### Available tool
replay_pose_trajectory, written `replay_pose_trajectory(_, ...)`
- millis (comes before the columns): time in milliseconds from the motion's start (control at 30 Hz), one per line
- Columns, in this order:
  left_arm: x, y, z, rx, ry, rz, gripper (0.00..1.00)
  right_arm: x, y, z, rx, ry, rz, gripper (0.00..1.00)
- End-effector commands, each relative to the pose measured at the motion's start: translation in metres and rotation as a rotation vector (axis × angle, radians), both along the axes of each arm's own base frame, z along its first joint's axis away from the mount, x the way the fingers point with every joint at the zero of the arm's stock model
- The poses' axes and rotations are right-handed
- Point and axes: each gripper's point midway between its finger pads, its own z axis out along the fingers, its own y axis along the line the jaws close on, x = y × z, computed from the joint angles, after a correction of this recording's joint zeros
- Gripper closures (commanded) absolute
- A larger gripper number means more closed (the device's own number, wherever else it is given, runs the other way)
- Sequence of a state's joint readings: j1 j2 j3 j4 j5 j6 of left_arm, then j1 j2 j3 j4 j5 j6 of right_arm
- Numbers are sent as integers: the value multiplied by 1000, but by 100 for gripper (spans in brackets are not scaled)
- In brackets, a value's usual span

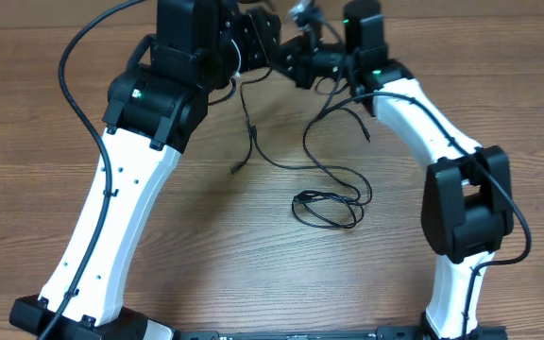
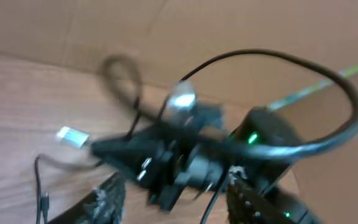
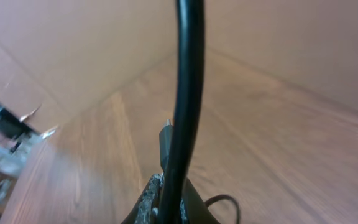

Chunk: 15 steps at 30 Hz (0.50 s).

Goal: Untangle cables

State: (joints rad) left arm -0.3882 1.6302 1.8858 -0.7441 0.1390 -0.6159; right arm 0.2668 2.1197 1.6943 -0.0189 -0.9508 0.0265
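cables [image 1: 327,210]: loose loops on table [image 1: 281,274], strands up to the grippers. right gripper [image 3: 161,202]: narrow, pinching a strand. left gripper [image 2: 174,190]: spread wide (blurred view). advised: draw apart slowly, watching for tightening.

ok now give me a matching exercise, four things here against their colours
Things:
1. coil
2. plug
3. table
4. arm link

Colours:
a. white
b. brown
c. black
d. silver

Pairs: 1-c, 2-d, 3-b, 4-a
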Motion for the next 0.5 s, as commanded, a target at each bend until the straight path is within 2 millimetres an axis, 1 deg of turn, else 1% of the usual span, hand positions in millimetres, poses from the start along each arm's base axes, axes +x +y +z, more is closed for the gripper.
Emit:
replay_pose_trajectory(0, -6, -5, 5, 29, -18, -49, 47, 16, -48, 39, 41, -32, -88, 96)
replay_pose_trajectory(100, -10, -4, -2, 50, 7, -59, 48, 30, -97, 48, 47, -39, -166, 96)
replay_pose_trajectory(167, -11, -4, -6, 58, 20, -61, 48, 35, -128, 54, 51, -41, -211, 96)
replay_pose_trajectory(333, -15, -3, -11, 69, 41, -67, 49, 45, -217, 73, 48, -67, -375, 96)
replay_pose_trajectory(433, -17, -3, -15, 81, 54, -77, 50, 45, -276, 86, 43, -98, -482, 96)
replay_pose_trajectory(467, -18, -3, -16, 87, 57, -81, 50, 43, -300, 90, 40, -105, -527, 96)
